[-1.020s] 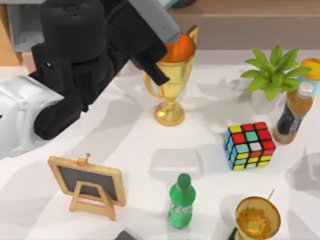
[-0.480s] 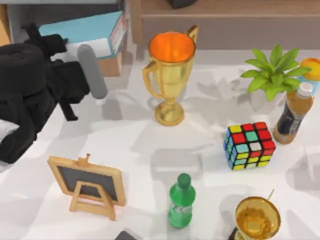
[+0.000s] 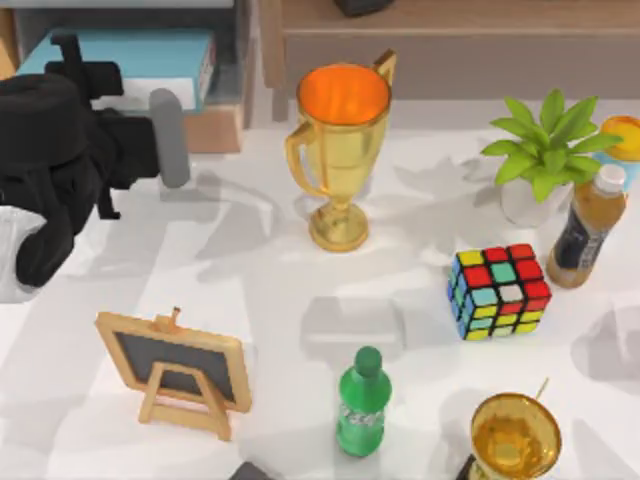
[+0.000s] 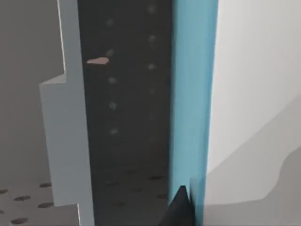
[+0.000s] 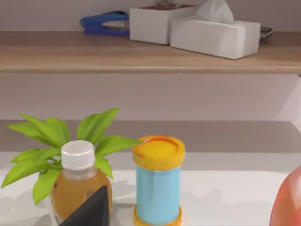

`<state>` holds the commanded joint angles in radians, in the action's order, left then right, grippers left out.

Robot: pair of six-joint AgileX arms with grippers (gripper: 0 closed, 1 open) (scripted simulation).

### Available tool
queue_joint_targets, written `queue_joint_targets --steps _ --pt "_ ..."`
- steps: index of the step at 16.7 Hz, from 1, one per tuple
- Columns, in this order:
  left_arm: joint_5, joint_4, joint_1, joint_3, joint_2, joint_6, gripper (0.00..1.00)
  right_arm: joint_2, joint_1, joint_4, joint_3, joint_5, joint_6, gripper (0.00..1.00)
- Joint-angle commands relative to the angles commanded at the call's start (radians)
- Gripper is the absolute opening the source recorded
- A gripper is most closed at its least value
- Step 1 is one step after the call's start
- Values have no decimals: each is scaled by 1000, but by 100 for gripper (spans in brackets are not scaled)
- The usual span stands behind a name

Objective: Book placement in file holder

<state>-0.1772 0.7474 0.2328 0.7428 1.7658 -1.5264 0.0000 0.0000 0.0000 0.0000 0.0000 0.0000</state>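
Book in holder, left of trophy (image 3: 340,150)
Flat teal book (image 3: 130,62) lies inside thin-walled grey holder (image 3: 236,50); left end effector (image 3: 75,55) over it, grip state unclear.

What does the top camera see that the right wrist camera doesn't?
The top view has the gold trophy, cube, chalkboard, green bottle, and the left gripper by the book in the file holder. The right wrist view has a blue stapler and tissue box on the shelf. Both have the plant, brown bottle and yellow-lidded can.
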Motion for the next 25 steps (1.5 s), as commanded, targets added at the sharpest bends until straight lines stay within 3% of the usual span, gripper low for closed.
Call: queue_joint_targets --steps 18,25 --pt "17 -10 -16 117 106 -5 0 0 0 0 0 0 0 100" --pt "17 -10 -16 117 106 -5 53 0 0 0 0 0 0 100"
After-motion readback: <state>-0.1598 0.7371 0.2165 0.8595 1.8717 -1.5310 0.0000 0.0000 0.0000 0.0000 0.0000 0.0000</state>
